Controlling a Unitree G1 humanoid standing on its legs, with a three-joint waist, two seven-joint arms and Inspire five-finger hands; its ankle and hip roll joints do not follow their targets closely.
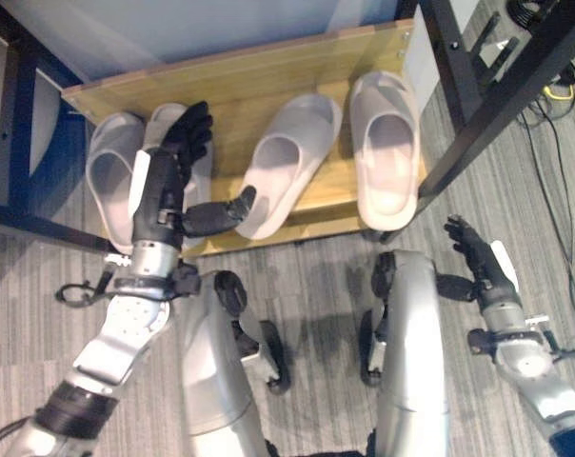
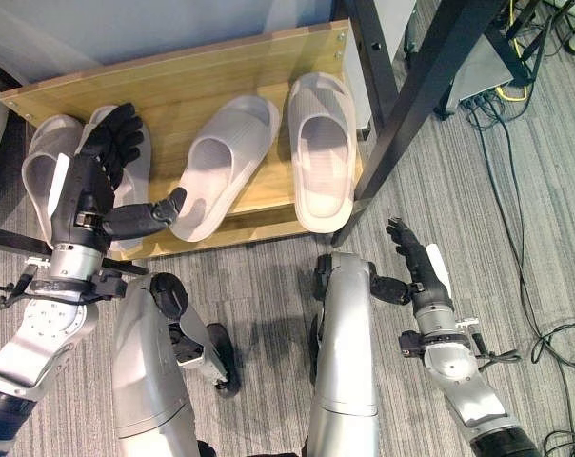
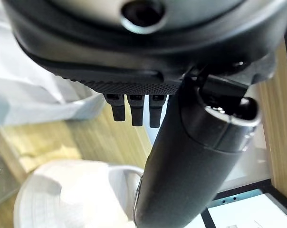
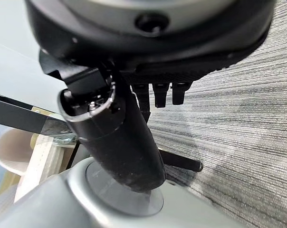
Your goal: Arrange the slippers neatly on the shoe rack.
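Grey striped carpet (image 1: 307, 276) covers the floor across the lower part of the frame, and a low wooden shoe rack (image 1: 240, 90) runs across the upper half between dark metal frame legs (image 1: 502, 105). Four pale slippers lie on its board: a pair at the upper left (image 1: 111, 181), partly under the left hand; a third slipper (image 1: 287, 162) at upper centre, tilted so its heel end overhangs the rack's front edge; and a fourth slipper (image 1: 385, 148) to its right, lying straight with its heel also at the front edge. The left hand (image 1: 168, 186) hovers over the left pair with fingers straight and spread, its thumb (image 1: 221, 214) reaching toward the tilted slipper's heel, holding nothing. The right hand (image 1: 478, 257) hangs above the carpet at lower right, fingers relaxed and empty.
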